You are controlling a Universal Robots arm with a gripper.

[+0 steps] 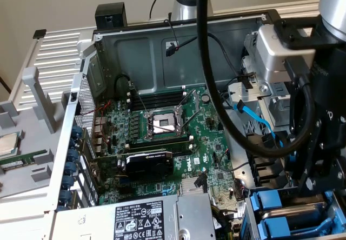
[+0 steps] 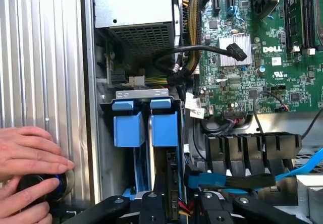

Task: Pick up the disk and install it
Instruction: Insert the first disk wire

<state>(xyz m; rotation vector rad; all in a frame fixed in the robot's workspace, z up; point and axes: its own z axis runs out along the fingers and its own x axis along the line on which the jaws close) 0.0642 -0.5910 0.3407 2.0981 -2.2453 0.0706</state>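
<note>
The disk stands edge-on in the drive bay [image 2: 107, 133] at the case's corner; its grey metal edge [image 2: 173, 168] runs down from its blue carrier tab [image 2: 164, 125]. A second blue carrier [image 2: 126, 125] sits in the slot right beside it. My gripper [image 2: 179, 209] hangs straight over the disk's near end, astride its edge. In the exterior view the gripper [image 1: 313, 181] is low over the blue carriers [image 1: 273, 207] at the exterior view's lower right. The label side of the disk is hidden.
The silver power-supply box [image 2: 133, 12] borders the bay, with a bundle of black and yellow cables [image 2: 189, 57] between them. The green motherboard [image 1: 162, 137] fills the case's middle. A blue data cable [image 1: 259, 122] loops near my arm. A person's hands [image 2: 28, 156] rest on a round black knob [image 2: 53, 186] outside the case.
</note>
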